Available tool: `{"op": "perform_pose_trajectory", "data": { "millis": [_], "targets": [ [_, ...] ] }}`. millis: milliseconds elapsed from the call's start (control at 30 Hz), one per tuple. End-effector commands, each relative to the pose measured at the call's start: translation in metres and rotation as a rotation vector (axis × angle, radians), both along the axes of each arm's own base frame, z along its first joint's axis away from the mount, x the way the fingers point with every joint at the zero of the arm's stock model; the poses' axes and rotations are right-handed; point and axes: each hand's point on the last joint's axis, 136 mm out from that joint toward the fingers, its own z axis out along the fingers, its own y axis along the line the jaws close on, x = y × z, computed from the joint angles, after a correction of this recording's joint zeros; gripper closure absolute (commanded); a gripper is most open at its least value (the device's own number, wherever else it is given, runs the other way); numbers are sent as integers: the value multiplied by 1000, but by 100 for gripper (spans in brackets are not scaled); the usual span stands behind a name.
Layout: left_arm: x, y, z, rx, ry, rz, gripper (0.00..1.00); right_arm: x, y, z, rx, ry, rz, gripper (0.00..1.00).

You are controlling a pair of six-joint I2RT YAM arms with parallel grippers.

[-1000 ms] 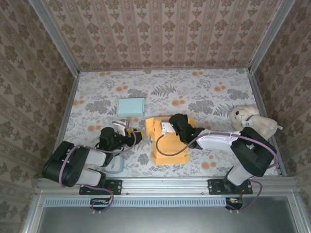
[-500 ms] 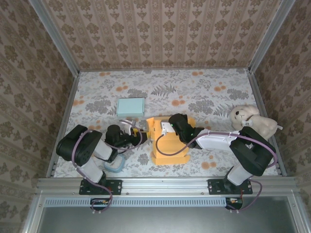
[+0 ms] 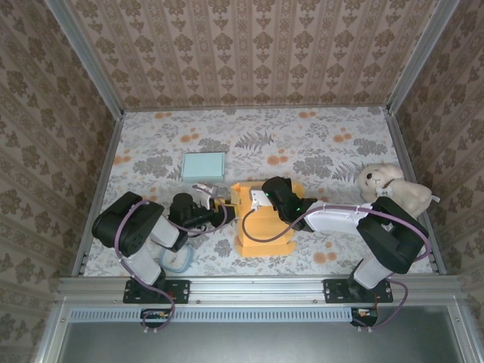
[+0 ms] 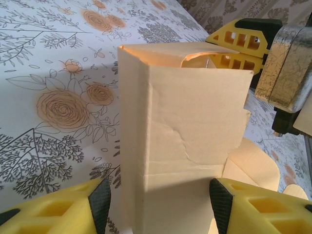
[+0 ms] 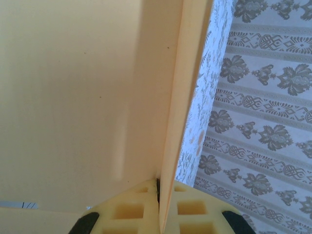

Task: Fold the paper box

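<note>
1. Near the middle of the flowered table [image 3: 318,140], a little toward the near edge, sits the orange paper box [image 3: 265,231]. It is partly folded, with one wall standing upright at its far left corner.
2. Left claw [image 4: 158,200] lies low at the left side of the box. Its fingers are spread, one on each side of the upright wall, and a strip of table shows between one finger and the cardboard.
3. Right claw [image 5: 158,187] reaches the top of the box's far wall from the right. Its fingers are pressed together on a thin flap edge, pinching it.
4. Pale blue pad [image 3: 204,166] lies flat, far and left of the box, apart from it.
5. Teddy bear [image 3: 393,189] sits by the right edge of the table, well apart from the box.
6. Pale blue ring [image 3: 178,261] lies by the left arm's base.
</note>
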Motion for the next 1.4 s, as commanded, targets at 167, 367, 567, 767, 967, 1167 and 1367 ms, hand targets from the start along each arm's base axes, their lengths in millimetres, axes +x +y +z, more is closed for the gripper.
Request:
{"op": "perform_pose_trajectory", "data": {
  "millis": [167, 367, 567, 767, 967, 1167, 1367],
  "targets": [
    [5, -13, 10, -20, -38, -14, 41, -8, -9, -20, -104, 61, -2, 100],
    [12, -14, 8, 0, -31, 22, 42, -9, -7, -18, -103, 53, 5, 100],
    [19, -16, 9, 6, -22, 39, 45, -9, -6, -17, -103, 50, 7, 100],
    [16, -23, 14, -1, -31, 19, 46, -9, -6, -16, -103, 48, 8, 100],
    [4, -26, 20, 7, -49, -5, 46, -6, -7, -12, -103, 29, -8, 100],
    [-7, -30, 21, 47, -75, -22, 46, -4, -7, 5, -51, -25, -30, 100],
    [-6, -31, 20, 90, -88, -4, 48, -6, -3, 20, -17, -90, -6, 100]
  ]
}}
